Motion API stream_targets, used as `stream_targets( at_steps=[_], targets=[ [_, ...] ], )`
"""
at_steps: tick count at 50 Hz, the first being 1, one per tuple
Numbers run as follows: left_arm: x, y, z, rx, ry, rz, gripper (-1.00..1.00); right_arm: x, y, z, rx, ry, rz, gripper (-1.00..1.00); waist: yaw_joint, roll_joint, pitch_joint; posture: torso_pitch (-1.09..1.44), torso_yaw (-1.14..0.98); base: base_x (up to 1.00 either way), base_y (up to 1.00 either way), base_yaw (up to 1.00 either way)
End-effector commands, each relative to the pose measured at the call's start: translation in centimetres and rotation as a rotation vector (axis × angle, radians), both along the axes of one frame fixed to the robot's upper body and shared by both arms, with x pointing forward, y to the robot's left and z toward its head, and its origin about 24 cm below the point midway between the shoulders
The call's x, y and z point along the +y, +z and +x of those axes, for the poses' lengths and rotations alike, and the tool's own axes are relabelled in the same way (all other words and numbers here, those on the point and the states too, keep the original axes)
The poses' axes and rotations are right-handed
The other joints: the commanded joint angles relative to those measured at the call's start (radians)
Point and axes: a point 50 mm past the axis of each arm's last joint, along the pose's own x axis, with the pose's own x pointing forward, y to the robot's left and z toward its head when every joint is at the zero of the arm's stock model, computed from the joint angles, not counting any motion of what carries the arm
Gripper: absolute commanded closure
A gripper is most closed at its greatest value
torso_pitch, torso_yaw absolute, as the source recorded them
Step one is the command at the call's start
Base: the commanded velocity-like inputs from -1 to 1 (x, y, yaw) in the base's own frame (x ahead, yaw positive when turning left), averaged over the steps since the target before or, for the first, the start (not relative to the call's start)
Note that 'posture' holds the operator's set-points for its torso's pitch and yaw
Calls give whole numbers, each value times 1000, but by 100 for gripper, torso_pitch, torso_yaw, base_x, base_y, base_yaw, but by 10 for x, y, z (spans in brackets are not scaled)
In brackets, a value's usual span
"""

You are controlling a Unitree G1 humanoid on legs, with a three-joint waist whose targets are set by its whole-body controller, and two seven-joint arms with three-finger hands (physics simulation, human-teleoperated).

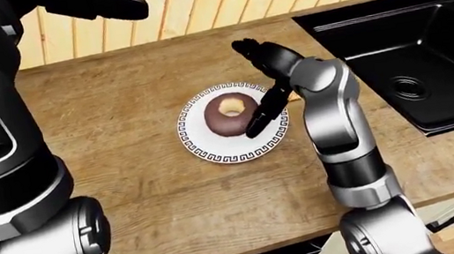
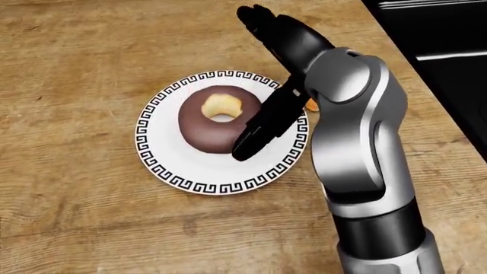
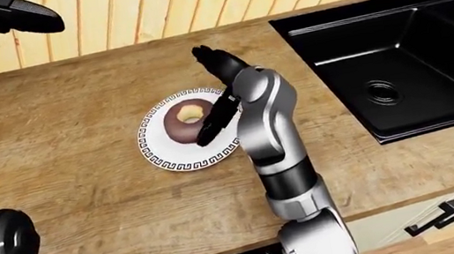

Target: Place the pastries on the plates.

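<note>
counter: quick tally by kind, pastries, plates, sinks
pastries: 1, a chocolate doughnut
plates: 1, a patterned plate under it
sinks: 1, a black sink
total: 3
A small orange bit by the right hand is too hidden to identify.

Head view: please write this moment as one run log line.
right hand: open, above plate | doughnut: lying on plate, not gripped | left hand: raised, away | sink: view's right
</note>
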Motion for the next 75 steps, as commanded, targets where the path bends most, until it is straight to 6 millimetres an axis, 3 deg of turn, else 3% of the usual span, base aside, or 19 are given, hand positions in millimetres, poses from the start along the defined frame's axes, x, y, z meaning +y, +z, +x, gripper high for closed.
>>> stream_targets(
  at_steps=[1,2,4,8,16,19,29,39,45,46,52,54,55,61,62,75],
  targets=[
    [1,15,-10,-80,5,5,-100,-1,25,-3,-105,-1,4,-100,0,2,-33,1,0,0,0,0],
    [1,15,-10,-80,5,5,-100,-1,25,-3,-105,-1,4,-100,0,2,-33,1,0,0,0,0],
    [1,14,-11,-80,6,4,-100,-16,46,6,-143,-48,12,-100,0,3,-32,1,0,0,0,0],
    [1,12,-10,-76,7,6,-100,-32,57,15,-164,-98,7,-100,2,1,-32,1,0,0,0,0],
    [1,12,-10,-76,7,6,-100,-39,57,19,-165,-116,3,-100,2,-7,-34,1,0,0,0,0],
    [1,10,-10,-73,7,9,-100,-57,58,28,-183,-172,-67,-100,2,-6,-34,1,0,0,0,0],
    [1,9,-11,-72,5,9,-100,-76,60,36,-196,-244,-118,-100,4,-9,-35,1,0,0,0,0],
    [-1,12,-9,-76,4,15,-100,-96,47,47,-155,-287,-124,-100,5,-14,-36,1,0,0,0,0],
    [-1,12,-8,-75,2,14,-100,-102,38,51,-117,-294,-60,-100,6,-15,-36,1,0,0,0,0],
    [-1,11,-8,-73,3,15,-100,-105,37,52,-147,-338,22,-100,6,-15,-35,1,0,0,0,0],
    [-2,11,-8,-72,3,14,-100,-109,31,52,-129,-380,-4,-100,8,-15,-35,1,0,0,0,0],
    [-2,10,-8,-71,1,15,-100,-108,26,48,-170,-378,92,-100,9,-17,-34,1,0,0,0,0],
    [-3,9,-8,-71,0,15,-100,-107,15,46,-82,-300,-42,-100,10,-18,-33,1,0,0,0,0],
    [-2,8,-8,-68,1,12,-100,-109,0,50,-20,-300,-63,-100,6,-21,-37,1,0,0,0,0],
    [-2,7,-8,-67,0,12,-100,-113,-6,51,7,-294,-131,-100,6,-20,-37,1,0,0,0,0],
    [-3,6,-8,-65,-2,15,-100,-118,-1,65,-10,-296,-139,-100,5,-15,-42,1,0,0,0,0]
  ],
)
